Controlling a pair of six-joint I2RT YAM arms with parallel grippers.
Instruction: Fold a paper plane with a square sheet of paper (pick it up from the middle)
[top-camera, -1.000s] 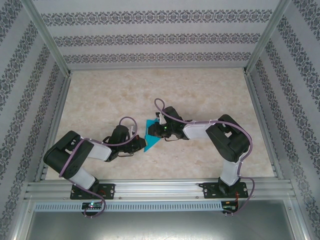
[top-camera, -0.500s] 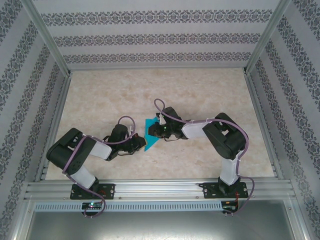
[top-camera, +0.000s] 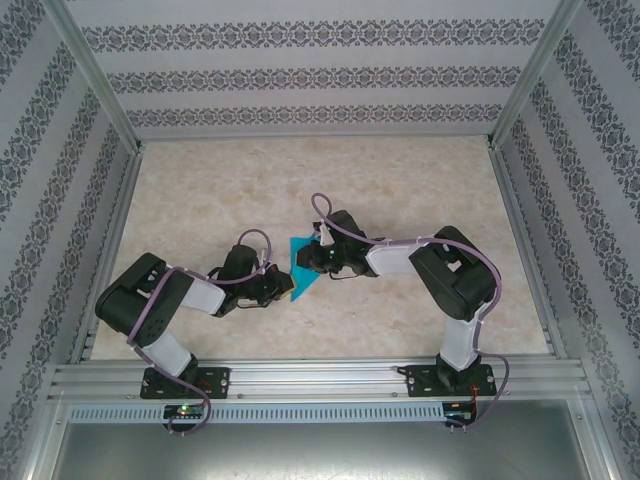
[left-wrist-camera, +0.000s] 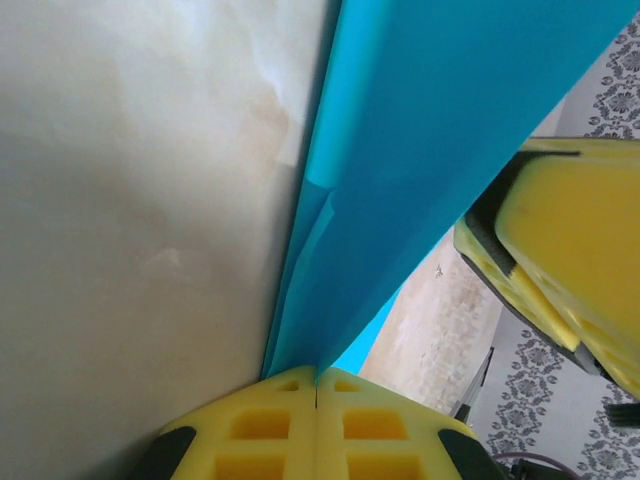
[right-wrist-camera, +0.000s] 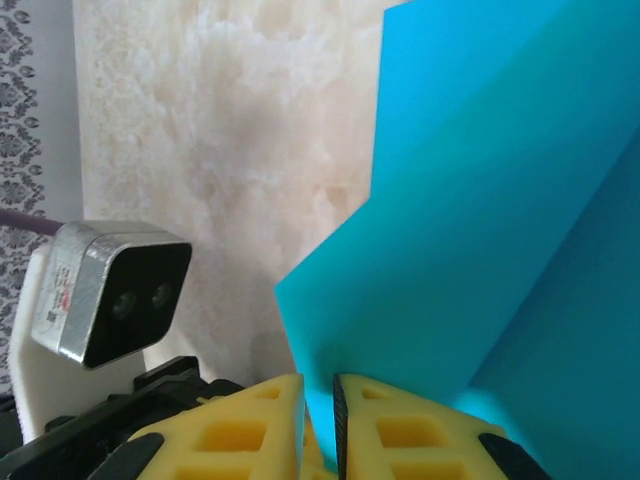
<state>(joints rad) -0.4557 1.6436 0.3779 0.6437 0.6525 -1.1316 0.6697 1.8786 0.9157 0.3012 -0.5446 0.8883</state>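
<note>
Paper plane (left-wrist-camera: 430, 150), a part-folded teal sheet, is pinched along its lower edge by the left gripper (left-wrist-camera: 317, 385), whose yellow jaws are pressed fully together. The right gripper (right-wrist-camera: 318, 385) is part open around another corner, its 2 jaws slightly apart. From above, the paper sits between both grippers, near the middle of the marbled table (top-camera: 400, 190).

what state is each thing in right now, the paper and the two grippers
sheet of paper: folded into layers with a crease, not yet a finished plane, gripped on one side
left gripper: shut, yellow pads pressed together on the paper's edge
right gripper: part open, a gap between its pads where a corner of the paper sits
</note>
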